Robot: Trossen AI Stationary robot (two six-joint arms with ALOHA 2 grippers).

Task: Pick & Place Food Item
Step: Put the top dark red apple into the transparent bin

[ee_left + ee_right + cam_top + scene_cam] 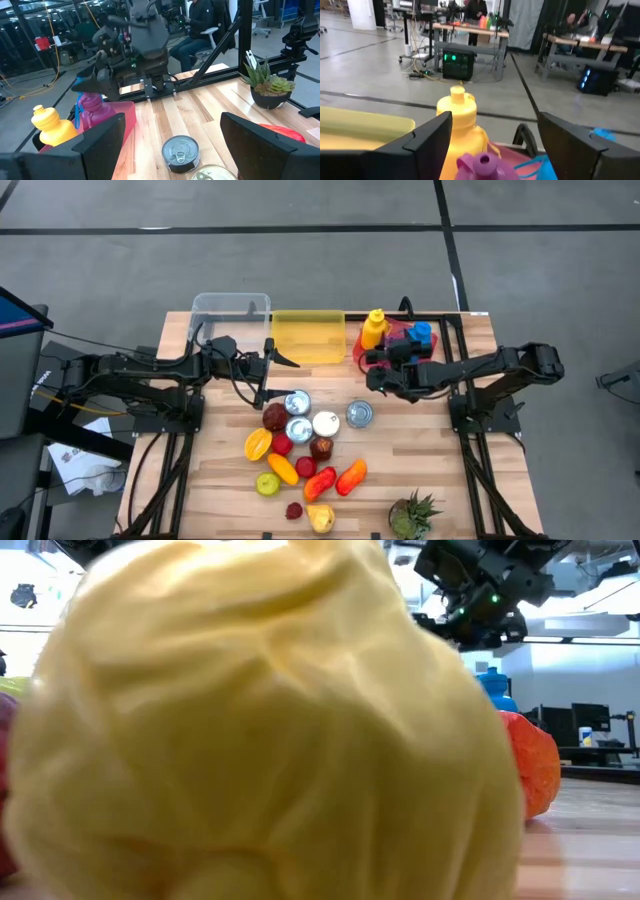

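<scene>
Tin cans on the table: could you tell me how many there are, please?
4: the upper can, the lower can and the white-topped can sit among the fruit, and the lone can lies toward the right. Fruit might hide more.

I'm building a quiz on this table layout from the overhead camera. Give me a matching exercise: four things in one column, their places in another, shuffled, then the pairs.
Things:
1. yellow bin
2. clear bin
3. potted succulent
4. yellow bottle

Places:
A. near edge of the table, toward the right arm's side
B. far edge, middle of the table
C. far left corner
D. standing in the red bin, just ahead of the right gripper

Pairs: 1-B, 2-C, 3-A, 4-D
</scene>
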